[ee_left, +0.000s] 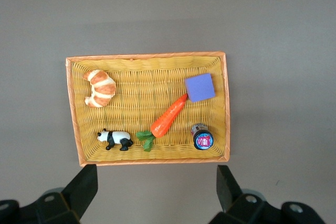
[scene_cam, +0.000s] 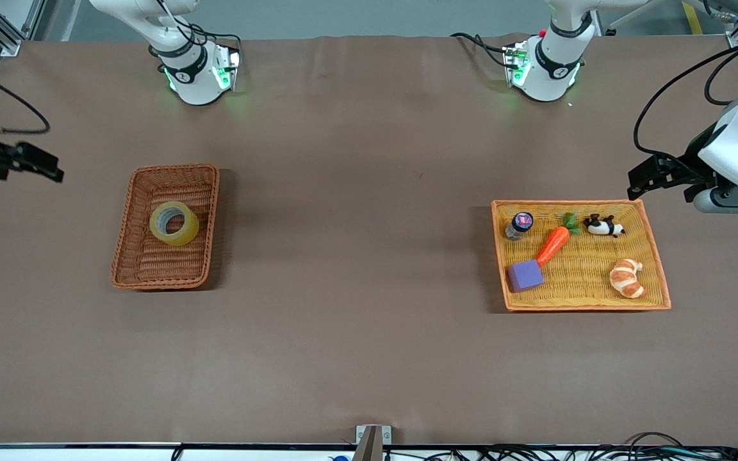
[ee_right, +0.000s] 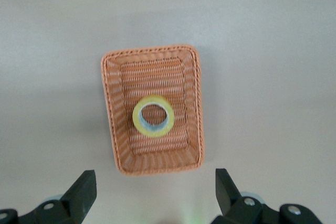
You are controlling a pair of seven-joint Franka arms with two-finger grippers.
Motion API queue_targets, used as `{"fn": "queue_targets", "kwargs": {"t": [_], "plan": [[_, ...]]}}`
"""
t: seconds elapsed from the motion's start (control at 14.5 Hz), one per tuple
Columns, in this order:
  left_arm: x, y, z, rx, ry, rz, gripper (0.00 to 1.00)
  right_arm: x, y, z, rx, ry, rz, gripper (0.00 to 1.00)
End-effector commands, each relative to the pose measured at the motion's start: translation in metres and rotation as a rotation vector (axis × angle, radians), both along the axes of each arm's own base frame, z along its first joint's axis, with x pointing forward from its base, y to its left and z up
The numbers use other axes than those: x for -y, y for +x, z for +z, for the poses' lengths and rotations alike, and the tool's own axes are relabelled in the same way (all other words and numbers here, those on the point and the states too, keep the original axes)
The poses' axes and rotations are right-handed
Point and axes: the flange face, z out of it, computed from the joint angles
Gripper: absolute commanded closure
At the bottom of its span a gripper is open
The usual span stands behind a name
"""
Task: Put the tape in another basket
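The tape [scene_cam: 184, 234], a yellowish translucent roll with a grey-white core, lies flat in the reddish-brown wicker basket [scene_cam: 157, 266] toward the right arm's end of the table. It also shows in the right wrist view [ee_right: 140, 127], inside the basket [ee_right: 157, 156]. My right gripper [scene_cam: 29, 163] hangs open and empty in the air over the table's end, apart from the basket; its view shows open jaws [ee_right: 155, 190]. My left gripper [scene_cam: 654, 176] hangs open and empty [ee_left: 156, 187] above the table by the flat tray's corner.
A flat orange-yellow woven tray [scene_cam: 590, 282] lies toward the left arm's end. It holds a croissant [scene_cam: 626, 278], a carrot [scene_cam: 553, 245], a purple block [scene_cam: 525, 275], a panda figure [scene_cam: 603, 225] and a small bottle [scene_cam: 519, 225]. Brown tabletop lies between basket and tray.
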Motion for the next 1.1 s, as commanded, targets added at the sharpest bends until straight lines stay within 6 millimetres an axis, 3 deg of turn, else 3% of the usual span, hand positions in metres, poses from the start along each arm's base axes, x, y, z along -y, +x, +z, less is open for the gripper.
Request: {"fn": "queue_targets", "kwargs": {"t": [0.0, 0.21, 0.41, 1.03], "plan": [[0.0, 0.003, 0.005, 0.005, 0.02, -0.011, 0.0, -0.004, -0.017, 0.016, 0.008, 0.02, 0.009, 0.0], [0.0, 0.003, 0.004, 0.004, 0.026, -0.006, 0.0, -0.002, -0.014, 0.014, 0.012, 0.008, 0.007, 0.0], [-0.005, 0.006, -0.001, -0.005, 0.022, 0.006, 0.0, 0.003, -0.006, 0.04, 0.031, 0.015, 0.004, 0.0], [-0.004, 0.009, -0.005, -0.006, 0.022, 0.003, 0.0, 0.001, 0.005, 0.03, 0.051, 0.014, 0.014, 0.0]]}}
